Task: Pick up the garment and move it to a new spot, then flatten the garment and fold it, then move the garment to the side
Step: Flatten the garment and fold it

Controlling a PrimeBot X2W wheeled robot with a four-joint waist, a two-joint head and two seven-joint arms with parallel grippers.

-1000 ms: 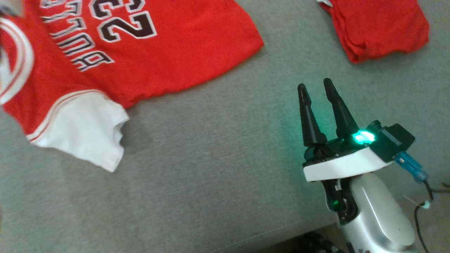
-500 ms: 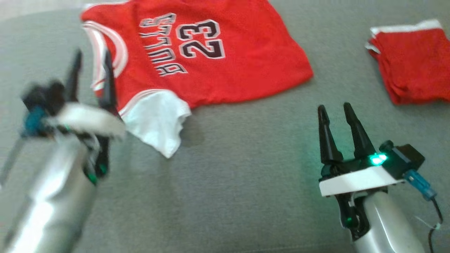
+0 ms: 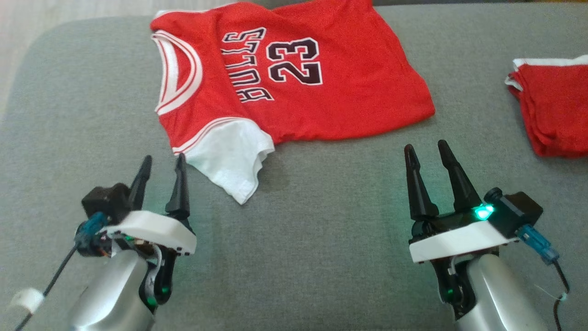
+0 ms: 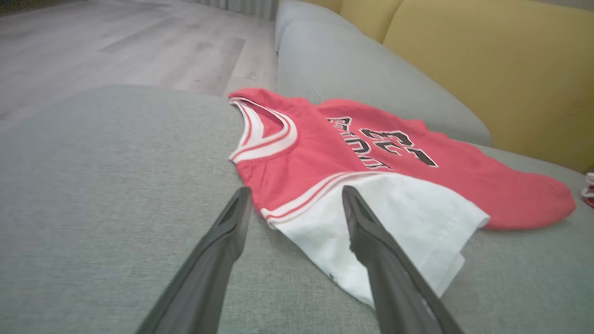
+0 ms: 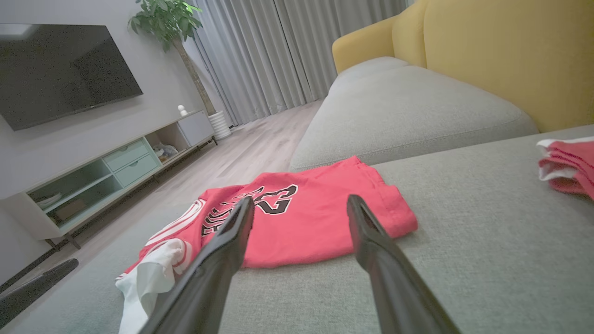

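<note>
Views differ in what they take in. The head camera looks down on the whole red jersey [image 3: 353,92]: "BULLS 23" in dark letters, a white-trimmed neck, a white sleeve at its near corner, and both grippers on the near side of it. The left wrist camera, low over the cloth, adds a yellow backrest [image 4: 487,60] beyond the jersey and pale wood floor [image 4: 93,41] past its neck end. The right wrist camera adds the room beyond the jersey: a dark television [image 5: 60,69] on the wall, a low cabinet [image 5: 106,171] under it, a potted plant [image 5: 167,18] and grey curtains [image 5: 287,46].

The jersey lies spread out, slightly rumpled, on a grey sofa seat [image 3: 321,239]. A folded red garment [image 3: 556,110] with a white edge lies on the same seat, well apart from the jersey's hem end.

The left gripper [image 3: 164,157] stands just beside the jersey's white sleeve, jaws wide with nothing between them; whether its nearer fingertip touches the cloth I cannot tell. The right gripper [image 3: 426,145] stands on the near side of the jersey's hem corner, clear of the cloth, jaws likewise wide and empty.
</note>
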